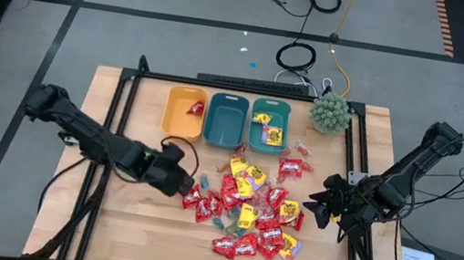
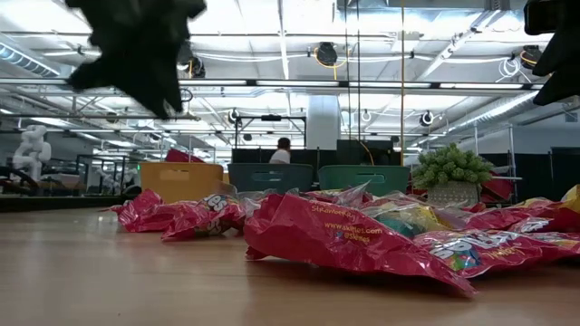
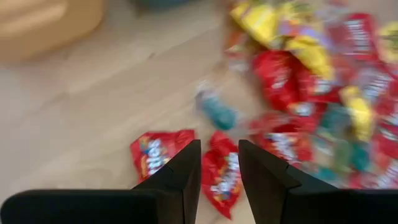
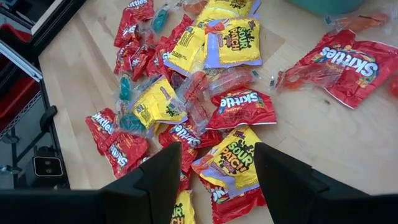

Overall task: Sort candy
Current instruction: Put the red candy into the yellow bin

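Three bins [image 1: 225, 118], two holding candy [image 1: 269, 135].

Red candy packets [image 2: 353, 237] lie in a heap on the wooden worktop [image 2: 109, 281], the nearest one crumpled and closest to the camera. More red packets [image 2: 177, 215] lie just left of it. Behind stand three bins in a row: orange [image 2: 181, 181], teal [image 2: 270, 177], green [image 2: 372, 178]. A spiky green plant [image 2: 451, 167] sits to their right. A dark arm [image 2: 136, 50] hangs blurred at top left, another [image 2: 555, 45] at top right. A person [image 2: 283, 152] shows far behind.
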### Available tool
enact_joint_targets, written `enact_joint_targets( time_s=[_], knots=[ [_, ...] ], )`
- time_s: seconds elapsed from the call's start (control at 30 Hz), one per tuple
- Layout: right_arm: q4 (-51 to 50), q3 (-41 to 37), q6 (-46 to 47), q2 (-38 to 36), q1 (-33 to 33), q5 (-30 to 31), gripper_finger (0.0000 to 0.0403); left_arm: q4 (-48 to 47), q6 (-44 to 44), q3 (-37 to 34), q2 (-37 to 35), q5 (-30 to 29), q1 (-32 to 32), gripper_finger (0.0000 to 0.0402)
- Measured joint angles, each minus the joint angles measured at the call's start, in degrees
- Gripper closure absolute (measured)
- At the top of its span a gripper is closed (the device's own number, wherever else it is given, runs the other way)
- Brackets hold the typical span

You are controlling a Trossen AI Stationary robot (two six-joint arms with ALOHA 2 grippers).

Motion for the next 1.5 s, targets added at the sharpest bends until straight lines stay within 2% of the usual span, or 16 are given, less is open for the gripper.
enact_joint_targets(
  time_s=[0.3,0.53,0.7,0.87,1.2,1.5],
  knots=[
    [0.02,0.0,-1.31,0.0,0.01,-0.15,0.0209,11.41,-7.72,-10.36,6.06,7.48,1.4,0.0306],
    [0.02,0.0,-1.33,0.02,0.02,-0.15,0.0209,14.46,-10.06,-10.29,14.7,9.75,1.88,0.0308],
    [0.02,0.0,-1.33,0.01,0.01,-0.15,0.0209,16.19,-10.57,-10.17,16.2,9.96,1.86,0.0321],
    [0.02,0.0,-1.33,0.02,0.02,-0.15,0.0209,16.31,-10.63,-10.62,13.17,9.43,1.48,0.0391],
    [0.42,0.0,-1.33,0.02,0.0,-0.17,0.0209,13.47,-10.26,-10.89,4.04,6.37,0.46,0.0398],
    [0.42,0.0,-2.15,0.01,0.02,-0.15,0.0209,5.73,-8.68,-5.68,-3.02,-1.83,-0.58,0.04]
  ],
)
